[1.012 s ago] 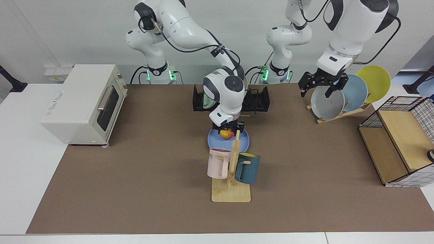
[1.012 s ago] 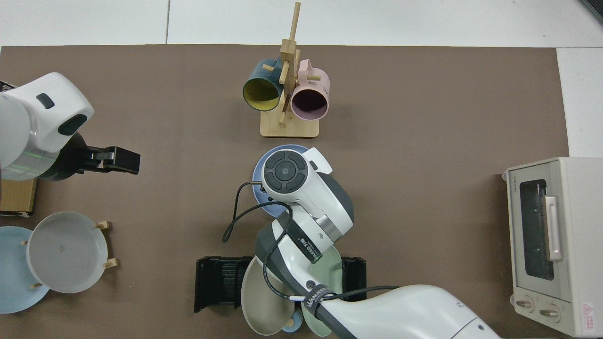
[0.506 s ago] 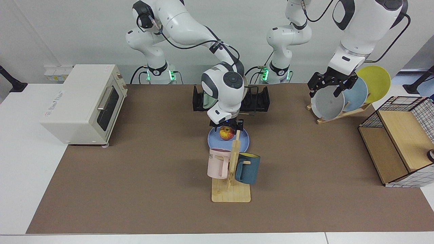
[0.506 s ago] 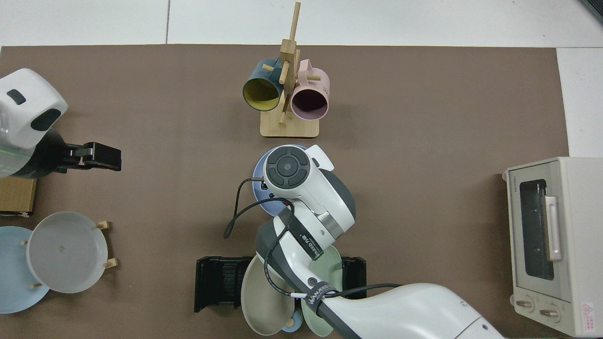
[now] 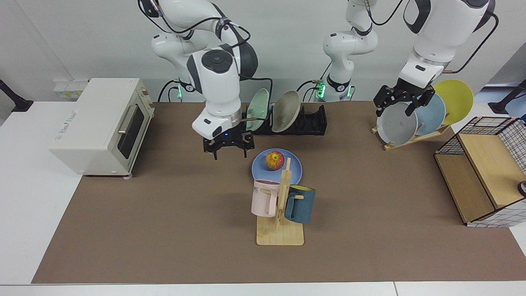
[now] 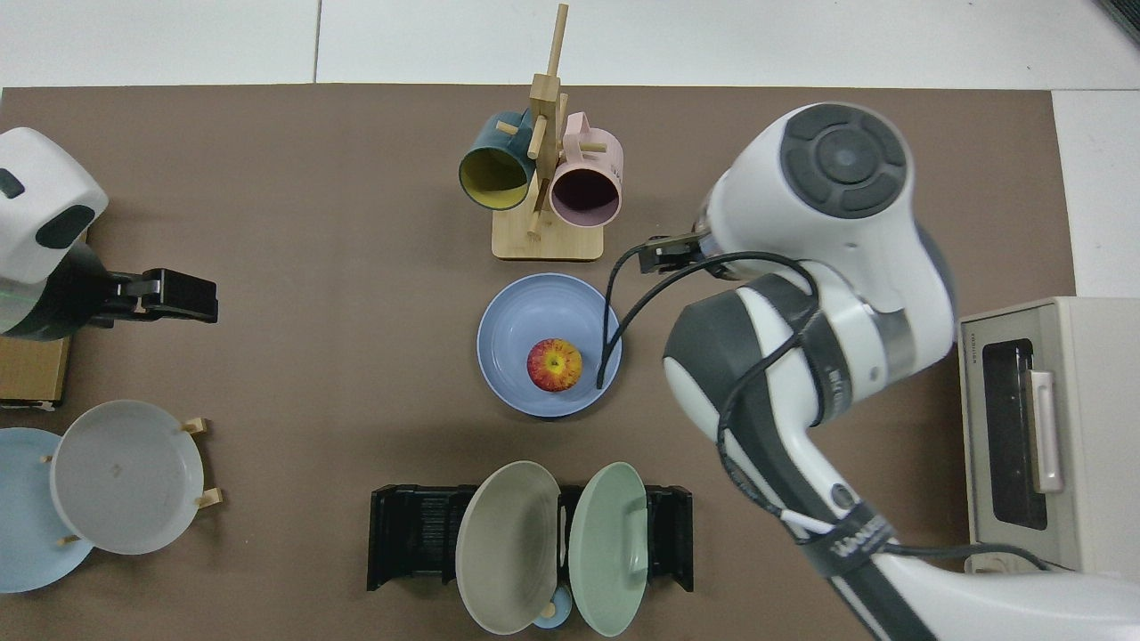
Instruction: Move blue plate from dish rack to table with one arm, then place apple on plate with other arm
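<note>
The blue plate (image 5: 260,168) (image 6: 525,312) lies flat on the table (image 5: 164,226) in front of the black dish rack (image 5: 313,121) (image 6: 414,534). The red-and-yellow apple (image 5: 275,160) (image 6: 554,364) sits on the plate, free of any gripper. My right gripper (image 5: 228,152) hangs open and empty above the mat, beside the plate on the toaster side. In the top view that arm's wrist covers it. My left gripper (image 5: 397,107) (image 6: 183,296) waits open and empty in front of the wooden plate stand.
A beige and a green plate (image 5: 258,110) stand in the dish rack. A mug tree (image 5: 281,205) with two mugs stands just in front of the blue plate. A toaster oven (image 5: 102,119), a stand with grey, pale blue and yellow plates (image 5: 396,123), and a wire shelf (image 5: 485,172) flank the table.
My right gripper has let go of the apple, risen and swung away toward the toaster oven. The apple stays on the plate. My left gripper shifted a little toward the wire shelf.
</note>
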